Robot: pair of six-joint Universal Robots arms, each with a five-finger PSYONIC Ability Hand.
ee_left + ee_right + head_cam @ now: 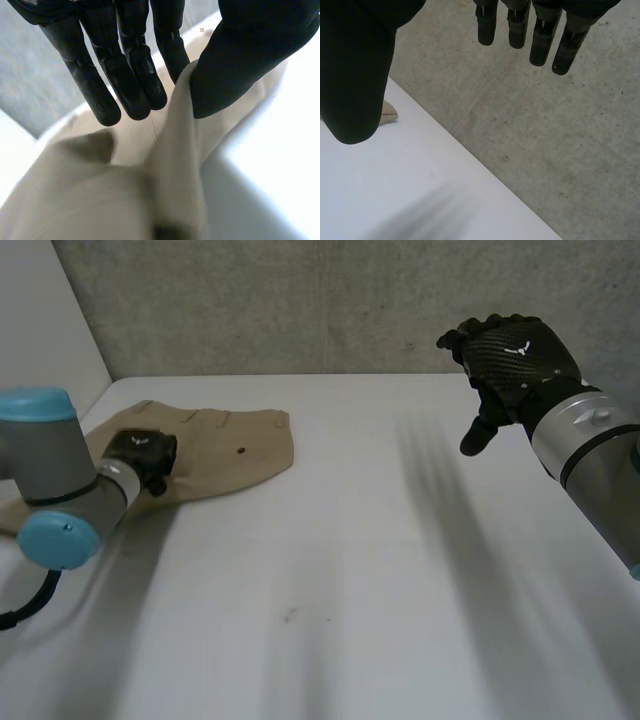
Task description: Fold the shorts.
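No words, numbers or brand names can be read anywhere. A small white winged emblem (517,348) without letters is borne on the back of the right hand (505,365), and a like mark is seen on the back of the left hand (145,455). No lettering can be made out on the shorts (225,445) or the worktop (350,570).

From behind and between the arms (50,470) we look down over the white table (380,570) to the grey wall (300,300). At the left wrist we peer along the left hand (127,65), very near the shorts (90,195), which the head view shares. Along the right hand (355,65) we face that same wall and table edge.
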